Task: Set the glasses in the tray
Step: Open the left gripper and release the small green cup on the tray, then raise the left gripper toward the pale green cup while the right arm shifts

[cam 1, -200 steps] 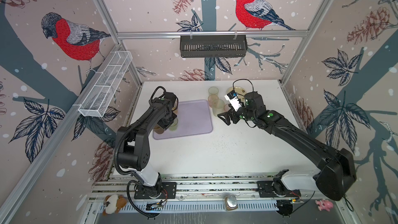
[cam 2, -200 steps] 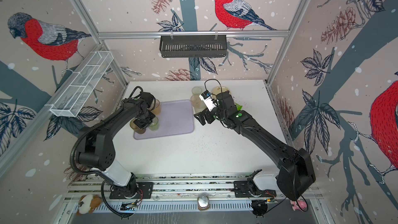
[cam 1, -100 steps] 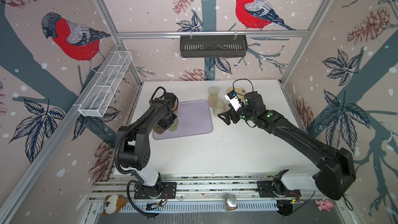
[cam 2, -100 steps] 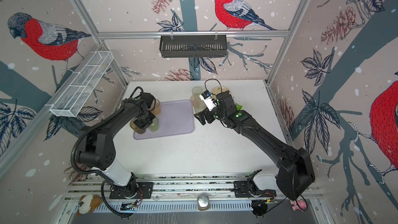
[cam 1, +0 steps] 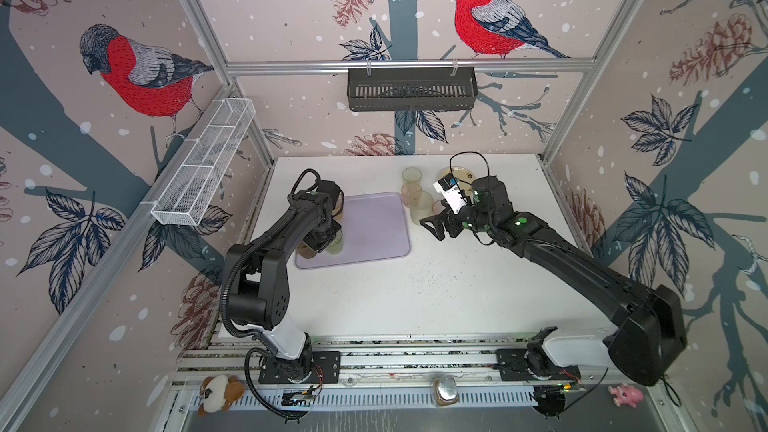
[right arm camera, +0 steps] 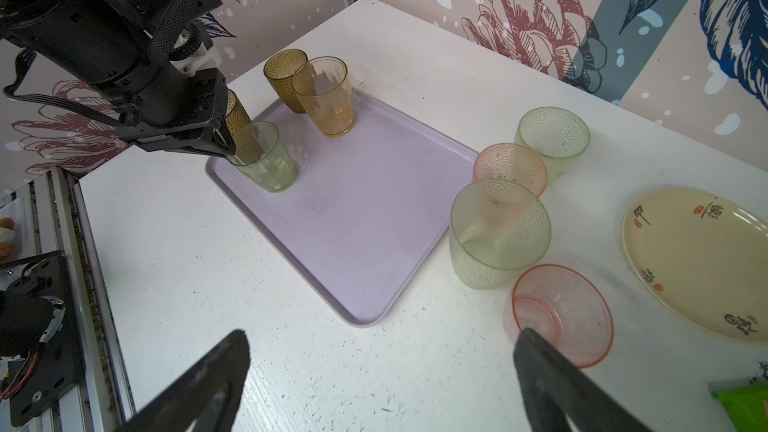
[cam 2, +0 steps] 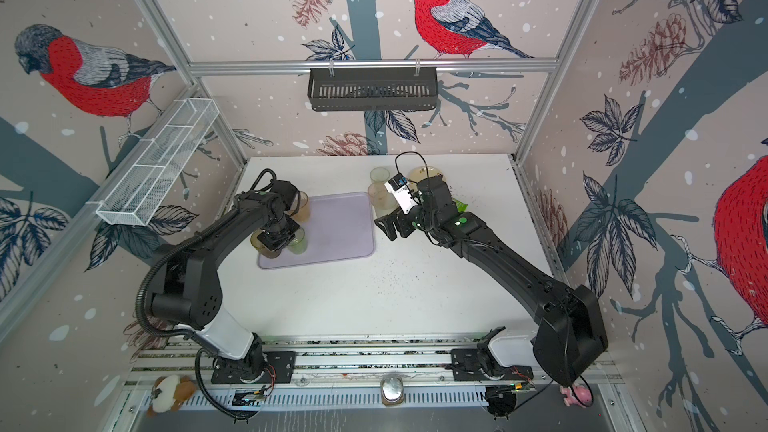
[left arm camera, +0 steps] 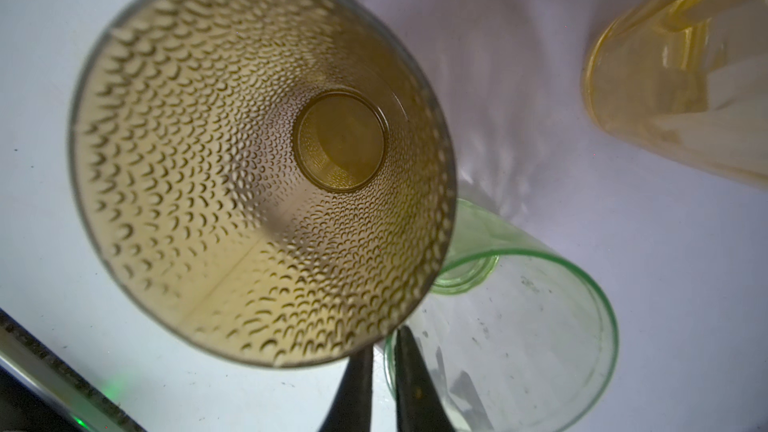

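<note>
The lilac tray point(right arm camera: 353, 209) point(cam 1: 374, 226) carries a brown glass point(right arm camera: 286, 76), an amber glass point(right arm camera: 326, 97), a green glass point(right arm camera: 264, 160) and a second brown glass point(left arm camera: 249, 160) at its near left corner. My left gripper point(left arm camera: 384, 342) point(cam 2: 276, 241) straddles the upright green glass's rim point(left arm camera: 388, 361), one finger inside, jaws a narrow gap apart. Right of the tray stand two pale glasses point(right arm camera: 552, 139) point(right arm camera: 498, 234) and two pink glasses point(right arm camera: 511, 168) point(right arm camera: 561, 313). My right gripper point(right arm camera: 382, 351) point(cam 1: 434, 226) hangs wide open and empty over the table, beside the nearer pink glass.
A cream plate point(right arm camera: 702, 259) lies on the table beyond the loose glasses, with a green packet point(right arm camera: 744, 405) near it. A black slotted basket point(cam 1: 411, 89) hangs on the back wall and a white wire basket point(cam 1: 203, 168) on the left wall.
My left jaws have begun to part at the green glass's rim. Both arms stand almost where they were, and the right gripper stays wide open.
</note>
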Available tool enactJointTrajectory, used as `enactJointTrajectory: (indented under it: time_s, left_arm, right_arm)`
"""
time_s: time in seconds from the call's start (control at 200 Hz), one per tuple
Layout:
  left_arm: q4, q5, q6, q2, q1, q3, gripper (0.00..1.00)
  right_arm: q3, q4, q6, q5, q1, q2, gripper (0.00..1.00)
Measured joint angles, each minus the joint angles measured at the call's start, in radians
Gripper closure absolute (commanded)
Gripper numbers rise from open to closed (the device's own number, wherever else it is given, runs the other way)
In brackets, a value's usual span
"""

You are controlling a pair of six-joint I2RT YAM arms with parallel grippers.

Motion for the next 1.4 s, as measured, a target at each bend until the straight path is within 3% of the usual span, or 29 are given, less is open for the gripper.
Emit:
enactJointTrajectory:
  time_s: [0.115, 0.255, 0.305, 0.725, 0.901, 1.171, 1.401]
  left_arm:
    - [0.000, 0.000, 0.000, -0.005, 0.000, -0.001, 0.76]
    - [0.004, 0.002, 0.005, -0.014, 0.000, -0.006, 0.73]
    - [0.004, 0.004, 0.006, -0.023, 0.000, -0.011, 0.67]
    - [0.013, 0.033, 0.003, -0.102, -0.010, -0.023, 0.65]
    - [0.010, 0.048, 0.000, -0.129, -0.035, -0.008, 0.52]
    - [0.013, 0.056, 0.008, -0.163, -0.061, 0.046, 0.23]
    - [0.032, 0.094, 0.072, -0.182, -0.063, 0.090, 0.04]
  right_arm:
    - [0.000, 0.000, 0.000, 0.000, 0.000, 0.000, 0.00]
    - [0.000, 0.001, 0.000, 0.000, 0.000, 0.000, 0.00]
    - [0.000, 0.001, 0.000, 0.000, 0.000, -0.002, 0.00]
    - [0.000, 0.004, 0.000, 0.000, 0.000, -0.006, 0.00]
    - [0.000, 0.006, 0.000, 0.000, 0.000, -0.010, 0.00]
    - [0.001, 0.012, 0.000, 0.002, 0.002, -0.011, 0.00]
    - [0.008, 0.012, 0.010, 0.024, 0.003, -0.010, 0.00]
